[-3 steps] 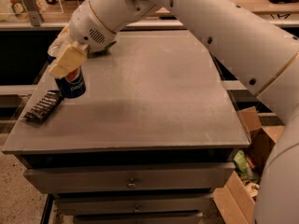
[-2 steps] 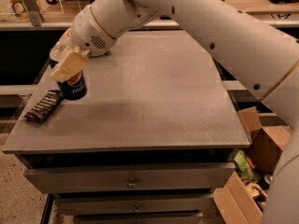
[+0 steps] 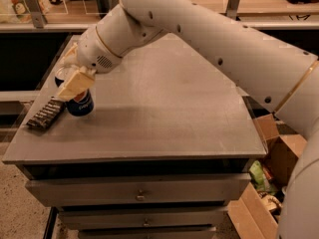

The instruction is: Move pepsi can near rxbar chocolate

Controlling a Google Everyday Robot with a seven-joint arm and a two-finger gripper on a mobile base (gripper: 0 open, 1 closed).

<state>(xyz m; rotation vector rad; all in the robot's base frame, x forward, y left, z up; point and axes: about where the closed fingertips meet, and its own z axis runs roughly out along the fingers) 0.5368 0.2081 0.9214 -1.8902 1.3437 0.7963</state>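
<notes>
The one hand (image 3: 74, 83) sits over the left side of the surface (image 3: 169, 108), at the single pepsi can (image 3: 82, 104) and hiding its middle; whether it grips the can cannot be told. One rxbar chocolate (image 3: 46, 114) lies just left of the can, with rows of white lettering too small to read.

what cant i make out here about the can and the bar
Camera view:
- pepsi can: middle hidden behind the gripper, which is at the table's left edge; whether it is gripped cannot be told.
- rxbar chocolate: lettering too small to read; a gap to the can cannot be told.
- cardboard boxes: cut off by the arm and the right edge.
</notes>
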